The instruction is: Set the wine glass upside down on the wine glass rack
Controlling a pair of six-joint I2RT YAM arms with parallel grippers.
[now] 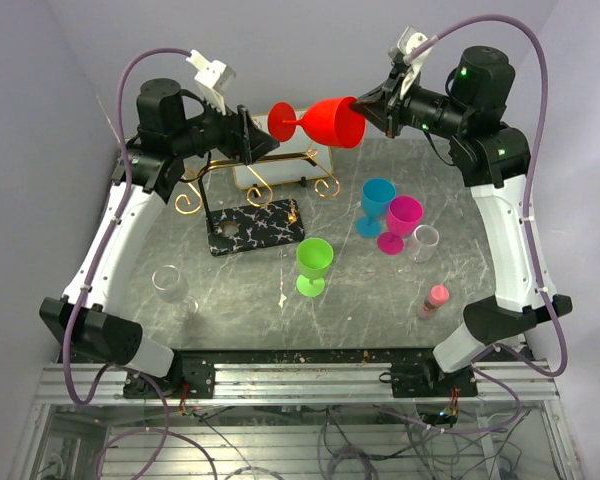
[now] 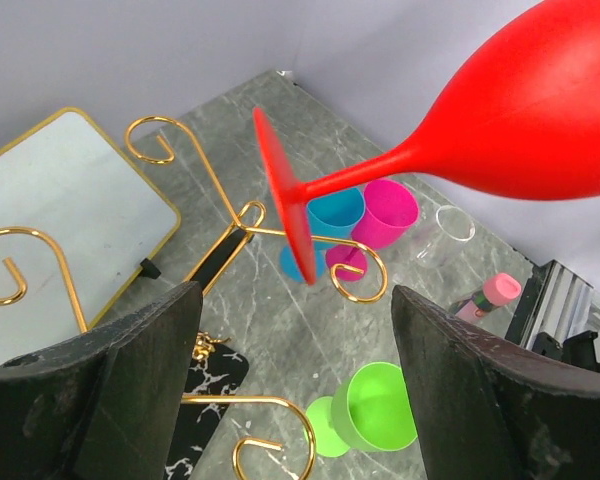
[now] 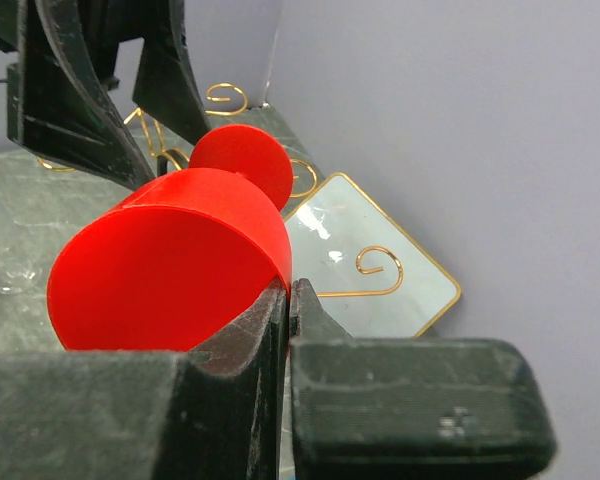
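Pinching wine glass rim: right gripper, clearest wrist-side.

Far-left bench: wine glass rack, tray behind; wine glass aloft over them. Blue glass, magenta glass and clear glass bunched right of centre; green glass mid-bench. Near edge, centre: passable.

wine glass sideways in air above wine glass rack, tray behind rack
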